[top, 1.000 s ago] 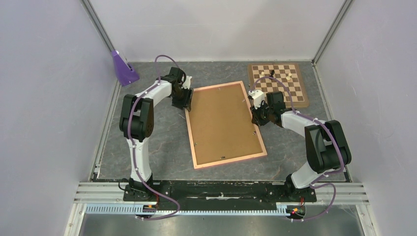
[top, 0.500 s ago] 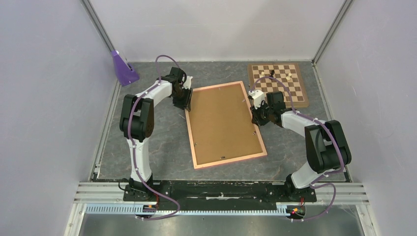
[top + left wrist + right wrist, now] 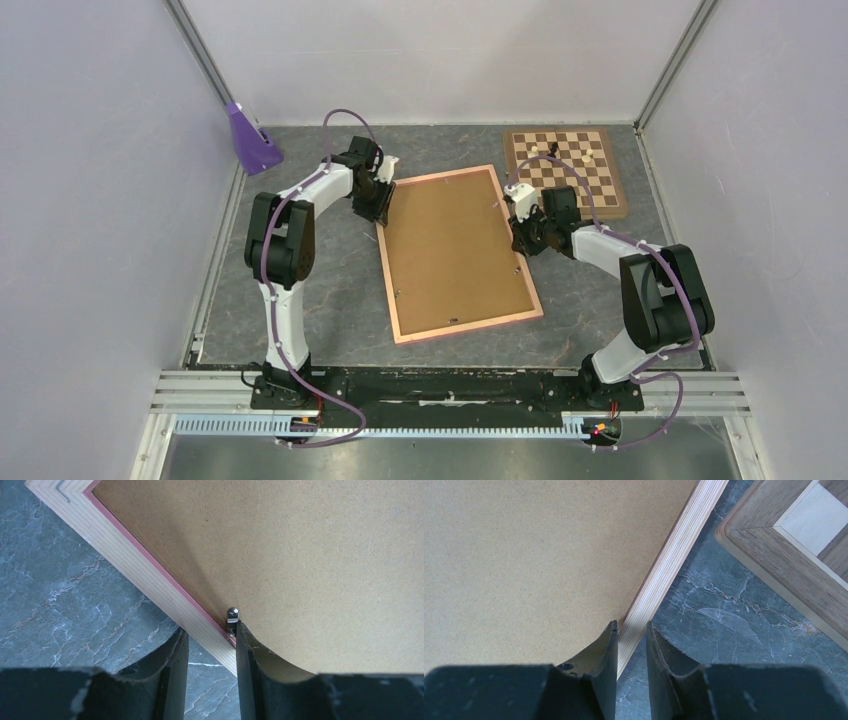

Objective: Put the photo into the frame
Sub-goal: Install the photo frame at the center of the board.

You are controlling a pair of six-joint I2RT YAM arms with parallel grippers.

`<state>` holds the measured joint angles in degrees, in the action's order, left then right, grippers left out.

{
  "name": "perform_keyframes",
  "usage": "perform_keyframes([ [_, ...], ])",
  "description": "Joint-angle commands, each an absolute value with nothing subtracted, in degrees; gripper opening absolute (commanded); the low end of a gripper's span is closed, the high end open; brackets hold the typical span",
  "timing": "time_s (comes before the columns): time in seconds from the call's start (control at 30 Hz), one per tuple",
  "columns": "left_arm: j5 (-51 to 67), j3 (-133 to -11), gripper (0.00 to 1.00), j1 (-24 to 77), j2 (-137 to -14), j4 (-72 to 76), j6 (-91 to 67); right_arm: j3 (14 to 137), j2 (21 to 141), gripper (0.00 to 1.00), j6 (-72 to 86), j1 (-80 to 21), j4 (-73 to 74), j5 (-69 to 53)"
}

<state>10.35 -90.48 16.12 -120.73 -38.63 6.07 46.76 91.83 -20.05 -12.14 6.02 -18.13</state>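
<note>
The frame [image 3: 470, 326] lies back side up in the middle of the table, with a plain brown backing board [image 3: 455, 255] filling it. The photo is hidden. My left gripper [image 3: 381, 210] is at the frame's left rail near the far corner. In the left wrist view it [image 3: 210, 630] is shut across the pale rail [image 3: 125, 550], and its right finger presses a small metal tab [image 3: 232, 615]. My right gripper [image 3: 521, 240] is at the right rail. In the right wrist view it [image 3: 631, 627] pinches that rail [image 3: 674, 555], one finger over the board [image 3: 524, 555].
A chessboard [image 3: 590, 190] with a few pieces lies at the back right, its corner [image 3: 794, 570] close to my right gripper. A purple object [image 3: 250, 140] stands at the back left corner. White walls close in three sides.
My left gripper has closed in on the frame's left rail and its wrist has turned slightly. The right arm and the frame have not moved.
</note>
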Motion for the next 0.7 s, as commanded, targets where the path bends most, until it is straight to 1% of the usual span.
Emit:
perform_keyframes([
  [0.0, 4.0, -90.6, 0.02, 17.0, -122.3, -36.1, 16.7, 47.4, 92.3, 0.11, -23.7, -11.9, 4.6, -16.5],
  [0.3, 3.0, -90.8, 0.02, 17.2, -121.6, -35.6, 20.5, 47.5, 92.5, 0.11, -24.3, -11.9, 4.8, -16.1],
  [0.5, 4.4, -91.4, 0.04, 17.2, -121.6, -36.5, 18.7, 47.4, 92.5, 0.11, -24.3, -11.8, 4.7, -16.4],
  [0.57, 6.0, -92.7, 0.22, 17.1, -122.1, -38.6, 15.4, 47.4, 92.4, 0.11, -24.1, -11.9, 4.7, -16.6],
  [0.67, 9.7, -94.5, 0.47, 16.1, -122.3, -40.5, 9.4, 47.4, 92.3, 0.11, -23.9, -11.9, 4.7, -16.9],
])
